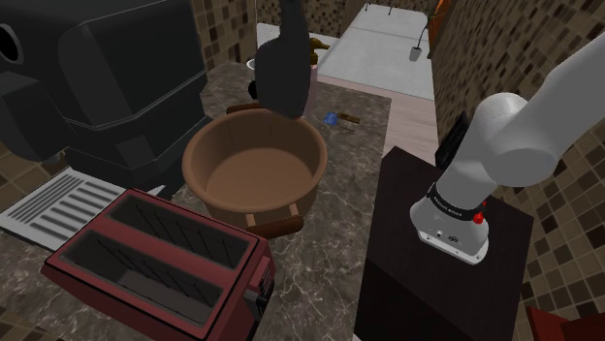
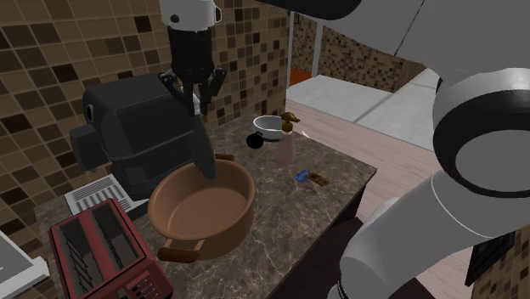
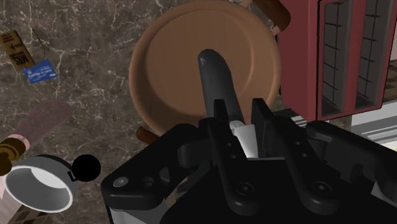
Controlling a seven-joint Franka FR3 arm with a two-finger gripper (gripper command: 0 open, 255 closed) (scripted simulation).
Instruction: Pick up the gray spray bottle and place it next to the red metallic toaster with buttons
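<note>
**Bottle aloft, toaster waiting**

Shoulder view: the gray spray bottle [image 1: 283,63] hangs over the brown pot [image 1: 254,160], likely to clear its rim; the red toaster [image 1: 155,257] lies at the pot's seven o'clock. Second exterior view: the gripper [image 2: 197,100] carries it tilted. Wrist view: fingers [image 3: 221,127] clamp its pale neck.

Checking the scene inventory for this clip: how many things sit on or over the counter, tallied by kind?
Appliances: 2 (red two-slot toaster, big black machine)
Cookware: 2 (brown round pot, small pale saucepan)
Bottles: 2 (dark grey spray bottle, pink bottle)
Cards: 2 (blue card, brown tag)
White slatted tray: 1
Total: 9
</note>
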